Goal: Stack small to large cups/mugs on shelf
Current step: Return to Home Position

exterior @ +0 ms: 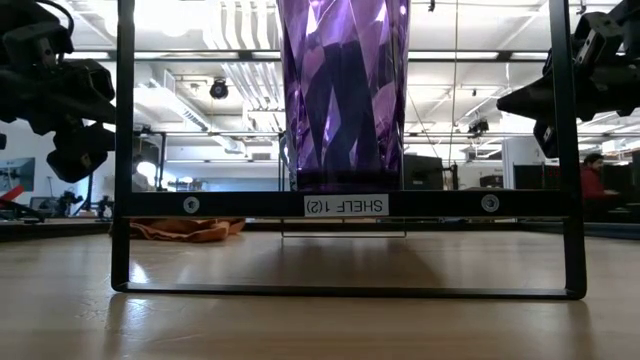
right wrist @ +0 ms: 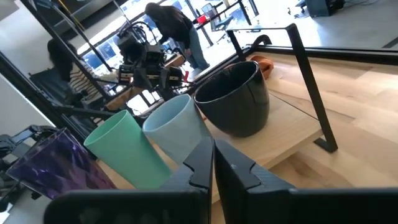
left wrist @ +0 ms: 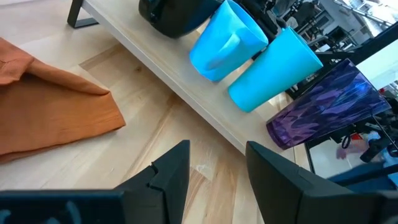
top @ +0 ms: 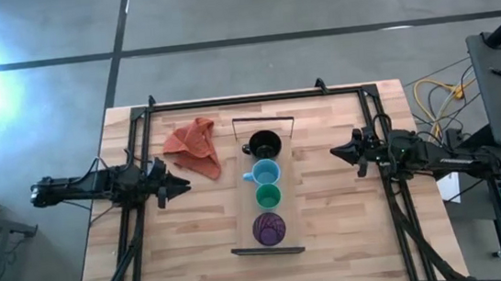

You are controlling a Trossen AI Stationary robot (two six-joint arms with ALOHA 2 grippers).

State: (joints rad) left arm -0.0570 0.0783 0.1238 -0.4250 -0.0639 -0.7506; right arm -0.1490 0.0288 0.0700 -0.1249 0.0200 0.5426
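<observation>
Four cups stand upright in a row on the light wood shelf (top: 241,180): the black cup (top: 265,144) at the far end, then the light blue cup with a handle (top: 265,172), the green cup (top: 268,195), and the purple cup (top: 269,227) at the near end. My left gripper (top: 184,186) is open and empty, left of the shelf. My right gripper (top: 335,152) is shut and empty, right of the shelf. In the left wrist view the cups show beyond my open fingers (left wrist: 217,168); in the right wrist view beyond my shut fingers (right wrist: 213,163).
An orange cloth (top: 194,146) lies crumpled on the table, left of the shelf's far end. Dark metal rails (top: 263,119) stand at the shelf's short ends. People show in the room beyond the table (right wrist: 174,28).
</observation>
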